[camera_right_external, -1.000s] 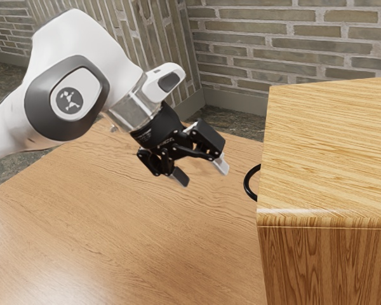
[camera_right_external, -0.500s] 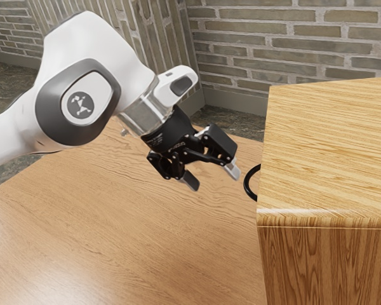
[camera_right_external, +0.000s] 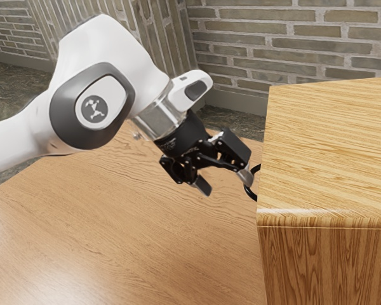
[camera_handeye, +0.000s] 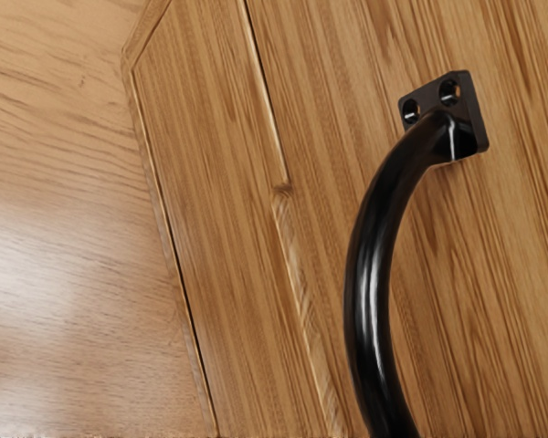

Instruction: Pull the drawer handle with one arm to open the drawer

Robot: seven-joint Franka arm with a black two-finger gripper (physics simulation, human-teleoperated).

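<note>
A wooden cabinet (camera_right_external: 333,152) stands on the table at the exterior view's right. Its black curved drawer handle (camera_right_external: 248,185) sticks out from the cabinet's left side, hidden from the exterior view. My gripper (camera_right_external: 225,180) is open right at that handle: the silver-tipped finger (camera_right_external: 243,173) overlaps the handle's upper part, and the dark finger (camera_right_external: 204,186) hangs apart from it toward the exterior view's left. In the wrist view the handle (camera_handeye: 370,274) arcs close under my hand, bolted by a black mount plate (camera_handeye: 444,108) to the wooden drawer front (camera_handeye: 219,237).
The wooden table (camera_right_external: 95,241) stretches out to the exterior view's left and front of the cabinet. A brick wall (camera_right_external: 292,38) runs behind, with dark floor at its foot. My white arm (camera_right_external: 89,108) reaches in from the upper left.
My hand has moved toward the exterior view's right and slightly down, from well short of the handle to right against it. The fingers stay open. The cabinet has not moved.
</note>
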